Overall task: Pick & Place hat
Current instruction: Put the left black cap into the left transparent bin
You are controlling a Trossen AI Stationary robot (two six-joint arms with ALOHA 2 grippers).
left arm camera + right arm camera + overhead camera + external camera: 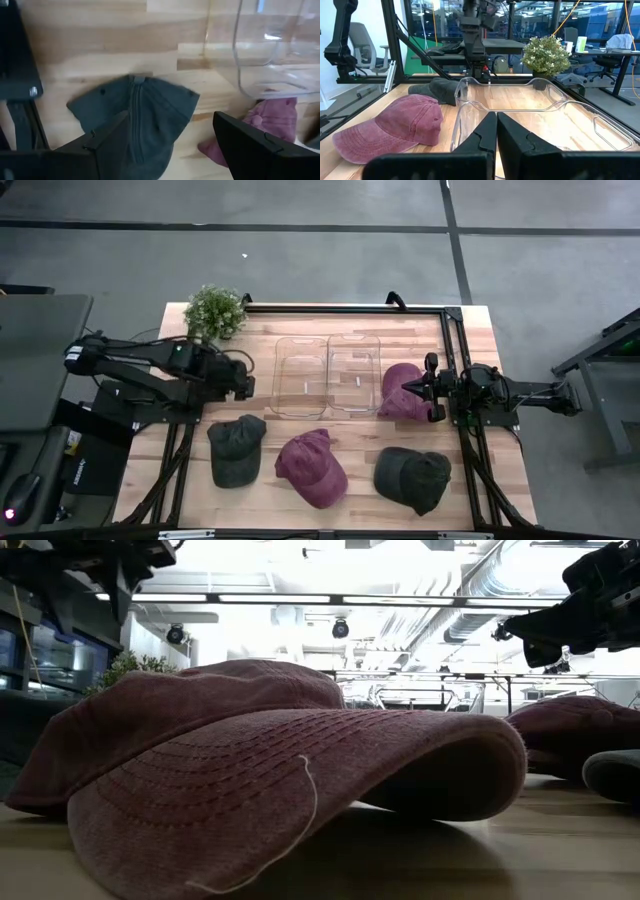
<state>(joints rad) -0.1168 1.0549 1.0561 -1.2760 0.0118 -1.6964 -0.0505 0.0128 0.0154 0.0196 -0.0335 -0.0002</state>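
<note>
We see two clear bins (328, 375) side by side mid desk (470, 320), just ahead of the left claw (247, 387); both look bare inside from the high view and from the right wrist view, where only the wood shows through their walls.

The left claw hangs over the desk with its arm reaching in from the left edge, fingers (107, 140) spread wide and holding nothing. Under it, a touch toward the front edge, lies a dark green cap (236, 448). Further along the front, off to the claw's side, sit a maroon cap (312, 467) and another dark cap (413, 478).

The right claw (412, 388) stretches in from the right edge, its arm low and level, fingers (485, 132) pressed together with nothing between them. Its tip sits over a second maroon cap (403, 392), which lies beside the right-hand bin; we cannot tell whether it touches the cap.

A potted plant (214, 310) stands at the back of the desk, behind the left claw.

The low view gives us the front maroon cap up close, brim toward the camera with a loose thread hanging, and the second maroon cap at the far right. The left wrist view shows the green cap between the fingers and a bin corner beyond. The right wrist view shows the left arm across the bins.
</note>
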